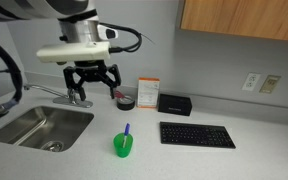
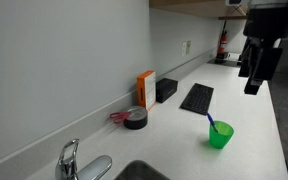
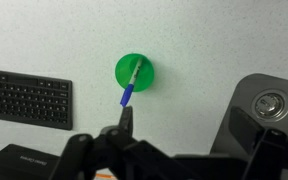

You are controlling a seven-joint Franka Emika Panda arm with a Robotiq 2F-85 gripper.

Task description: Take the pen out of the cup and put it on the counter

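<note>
The green cup (image 1: 123, 146) stands on the light counter (image 1: 184, 160) beside the sink, with the blue-purple pen (image 1: 126, 130) standing tilted in it. Both also show in an exterior view, the cup (image 2: 220, 135) and pen (image 2: 211, 123), and in the wrist view, the cup (image 3: 134, 72) and pen (image 3: 130, 90). My gripper (image 1: 92, 80) hangs high above the counter, behind and above the cup, fingers spread and empty. In the wrist view its fingers (image 3: 189, 125) frame bare counter below the cup.
A steel sink (image 1: 34, 125) with faucet (image 1: 74, 96) lies beside the cup. A black keyboard (image 1: 196, 135) lies on the other side. A black box (image 1: 174, 103), an orange box (image 1: 148, 93) and a black round object (image 1: 126, 101) stand along the wall.
</note>
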